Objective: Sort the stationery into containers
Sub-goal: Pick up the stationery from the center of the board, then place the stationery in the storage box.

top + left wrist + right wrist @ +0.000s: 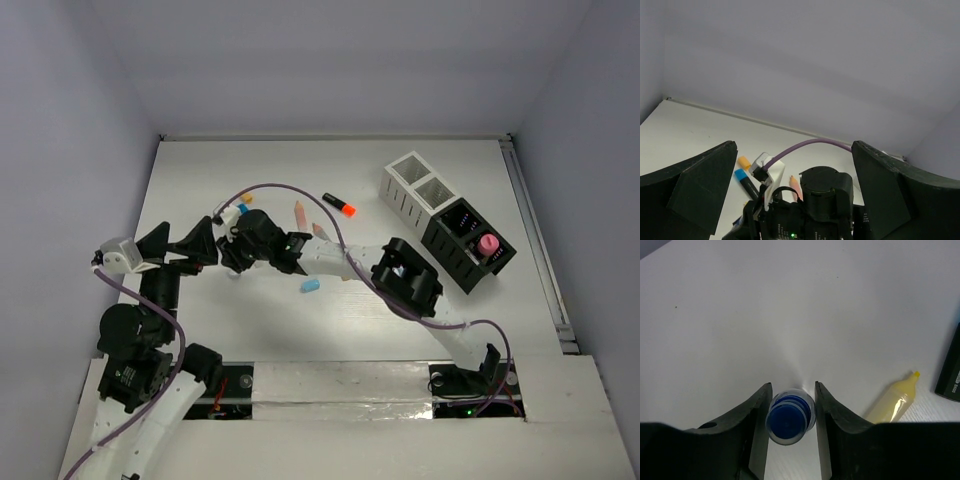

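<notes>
Your right gripper (792, 386): clamped on blue-capped marker (788, 418), seen end-on between its fingers, well apart from containers (397, 196). Your left gripper (794, 146): spread wide. Yellow marker (892, 399): lying on table (740, 300) nearby.

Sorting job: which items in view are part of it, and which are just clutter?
Job:
black marker with orange cap
peach marker
pale blue eraser block
yellow marker
blue-capped cylinder in the right gripper
pink cylinder
white slatted boxes
black slatted boxes

Lying about:
purple cable
silver tape strip
</notes>
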Controlling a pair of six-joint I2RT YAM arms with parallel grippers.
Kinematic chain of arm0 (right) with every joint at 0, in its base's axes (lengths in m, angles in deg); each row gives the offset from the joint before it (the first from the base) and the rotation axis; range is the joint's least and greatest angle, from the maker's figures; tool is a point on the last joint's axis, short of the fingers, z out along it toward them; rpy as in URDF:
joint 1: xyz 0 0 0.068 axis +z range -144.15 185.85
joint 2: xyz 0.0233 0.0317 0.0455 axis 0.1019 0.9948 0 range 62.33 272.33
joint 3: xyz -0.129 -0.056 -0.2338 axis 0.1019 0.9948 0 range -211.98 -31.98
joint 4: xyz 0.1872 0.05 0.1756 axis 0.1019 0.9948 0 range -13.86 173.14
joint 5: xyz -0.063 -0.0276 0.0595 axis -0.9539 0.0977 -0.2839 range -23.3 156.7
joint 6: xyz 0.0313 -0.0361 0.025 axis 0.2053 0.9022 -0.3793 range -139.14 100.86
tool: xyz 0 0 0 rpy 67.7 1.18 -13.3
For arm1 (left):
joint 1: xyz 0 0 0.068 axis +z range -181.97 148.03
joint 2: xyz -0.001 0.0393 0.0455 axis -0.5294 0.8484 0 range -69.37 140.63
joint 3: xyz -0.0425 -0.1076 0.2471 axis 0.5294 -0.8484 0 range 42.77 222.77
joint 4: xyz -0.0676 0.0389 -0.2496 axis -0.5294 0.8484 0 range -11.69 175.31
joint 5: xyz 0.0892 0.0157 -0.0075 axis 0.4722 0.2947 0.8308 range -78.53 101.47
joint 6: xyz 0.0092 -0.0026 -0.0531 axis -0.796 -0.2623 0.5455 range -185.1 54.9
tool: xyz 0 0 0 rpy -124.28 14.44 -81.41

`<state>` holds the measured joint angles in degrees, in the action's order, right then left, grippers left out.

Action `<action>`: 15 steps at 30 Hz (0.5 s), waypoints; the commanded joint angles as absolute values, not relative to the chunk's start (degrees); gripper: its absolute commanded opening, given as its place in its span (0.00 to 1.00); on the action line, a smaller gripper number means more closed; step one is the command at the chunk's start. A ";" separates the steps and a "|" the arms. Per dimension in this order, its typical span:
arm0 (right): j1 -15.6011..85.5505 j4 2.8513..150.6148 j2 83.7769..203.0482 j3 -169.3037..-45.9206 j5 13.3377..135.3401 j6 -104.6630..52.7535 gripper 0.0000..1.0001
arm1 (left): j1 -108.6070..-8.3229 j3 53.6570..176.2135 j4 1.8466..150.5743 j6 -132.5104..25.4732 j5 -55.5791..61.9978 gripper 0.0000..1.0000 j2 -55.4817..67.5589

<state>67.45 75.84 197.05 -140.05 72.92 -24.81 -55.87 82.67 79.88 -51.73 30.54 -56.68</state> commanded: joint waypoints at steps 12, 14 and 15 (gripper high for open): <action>61.67 60.49 163.08 -117.25 49.50 -28.89 0.12 | -55.61 83.64 77.26 -51.30 26.68 0.99 -55.13; 57.38 61.37 155.26 -110.77 46.76 -29.42 0.12 | -55.61 83.81 77.35 -51.21 25.97 0.99 -54.95; 55.61 62.94 152.62 -108.55 44.14 -29.68 0.12 | -55.61 83.81 77.35 -51.21 25.89 0.99 -54.95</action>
<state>62.29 67.65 161.92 -114.32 55.10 -28.24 -55.87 82.67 79.88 -51.67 27.63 -56.20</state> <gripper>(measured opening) 0.419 0.990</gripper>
